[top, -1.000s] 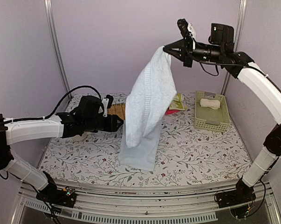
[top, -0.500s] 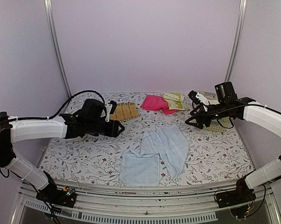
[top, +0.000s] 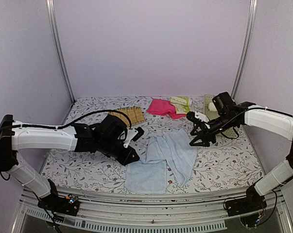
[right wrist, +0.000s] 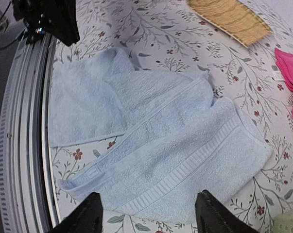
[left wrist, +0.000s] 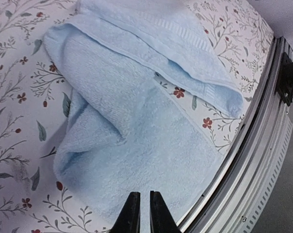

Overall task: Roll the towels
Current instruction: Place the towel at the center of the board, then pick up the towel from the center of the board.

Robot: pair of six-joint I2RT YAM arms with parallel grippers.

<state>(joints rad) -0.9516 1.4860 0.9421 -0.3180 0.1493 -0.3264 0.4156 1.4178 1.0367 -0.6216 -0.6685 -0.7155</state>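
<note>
In mid-frame, my light blue towel (top: 163,158) shows a ribbed band along its hem. Higher up are the hot pink towel (top: 161,107), the yellow-green towel (top: 181,104) and the tan slatted mat (top: 129,115). The tablecloth (top: 224,162) is white, printed with grey leafy sprigs and small red flowers. My left arm (top: 39,138) and right arm (top: 272,120) are white with black joints.

A robot test cell in a lab: plain lilac walls (top: 151,48) framed by aluminium posts (top: 59,53), two robot arms (top: 44,138) bolted to a metal rail (top: 146,224) at the near edge of a floral-covered surface (top: 224,165).
</note>
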